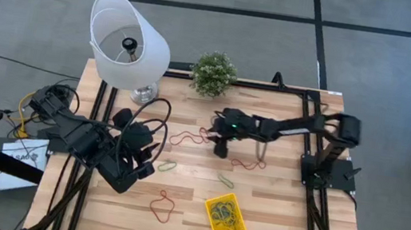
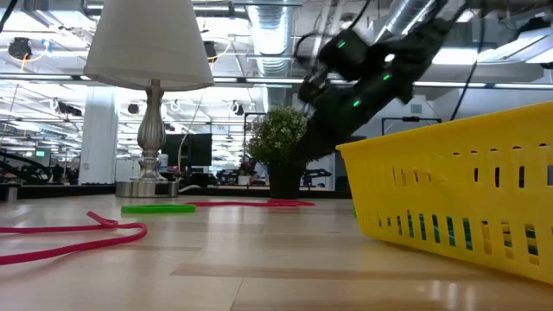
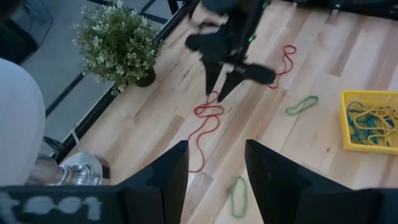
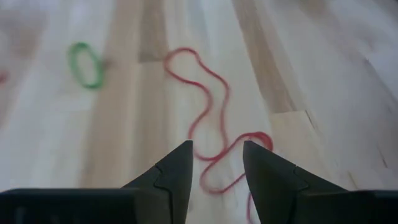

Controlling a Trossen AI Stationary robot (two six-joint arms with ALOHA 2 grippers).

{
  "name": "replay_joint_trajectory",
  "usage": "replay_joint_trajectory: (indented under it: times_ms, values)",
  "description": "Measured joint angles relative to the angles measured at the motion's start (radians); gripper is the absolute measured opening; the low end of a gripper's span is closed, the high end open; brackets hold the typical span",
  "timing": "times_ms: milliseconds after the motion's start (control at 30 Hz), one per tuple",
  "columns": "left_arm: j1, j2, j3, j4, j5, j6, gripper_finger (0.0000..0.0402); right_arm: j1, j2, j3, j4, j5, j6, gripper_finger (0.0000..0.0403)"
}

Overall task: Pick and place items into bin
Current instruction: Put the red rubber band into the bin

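reaching over the middle of the table, the right gripper (image 1: 221,148) points down with its fingers (image 4: 174,168) parted, just above one end of a long red loop (image 1: 186,137) that lies flat on the wood, nothing held. the left gripper (image 1: 153,154) waits at the left side, fingers also apart and empty. the yellow bin (image 1: 225,219) sits near the front edge with several loops inside; a green loop (image 1: 167,166) and another red loop (image 1: 162,206) lie loose nearby.

The bin (image 1: 226,219) sits at the table's (image 1: 280,214) front edge with loops (image 1: 224,213) inside; lamp (image 1: 129,41) and plant (image 1: 213,73) stand along the back.
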Motion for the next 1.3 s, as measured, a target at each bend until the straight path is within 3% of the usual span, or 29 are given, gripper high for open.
replay_joint_trajectory:
  times_ms: [233,333,500,700,800,933,1100,1300]
  values:
    - [0.000,0.000,0.000,0.000,0.003,0.038,0.0148,-0.005,0.184,0.150,-0.034,0.021,0.057,0.0134]
    - [0.000,0.000,0.000,0.000,0.011,0.054,0.0148,-0.006,0.221,0.204,-0.103,0.106,0.098,0.0134]
    - [0.000,0.000,0.000,0.000,0.018,0.066,0.0148,-0.007,0.241,0.243,-0.233,0.191,0.137,0.0134]
    - [0.000,0.000,0.000,0.000,0.016,0.111,0.0148,-0.007,0.241,0.243,-0.237,0.194,0.158,0.0129]
    - [0.000,0.000,0.000,0.000,0.006,0.114,0.0148,-0.017,0.241,0.243,-0.246,0.187,0.204,0.0099]
    - [0.000,0.000,0.000,0.000,0.003,0.114,0.0148,-0.025,0.240,0.244,-0.266,0.177,0.227,0.0020]
    - [0.000,0.000,0.000,0.000,0.000,0.114,0.0148,0.017,0.185,0.237,-0.349,0.145,0.226,0.0004]
    - [0.000,0.001,0.000,0.000,-0.001,0.113,0.0148,0.167,-0.049,0.239,-0.575,0.145,0.263,0.0002]
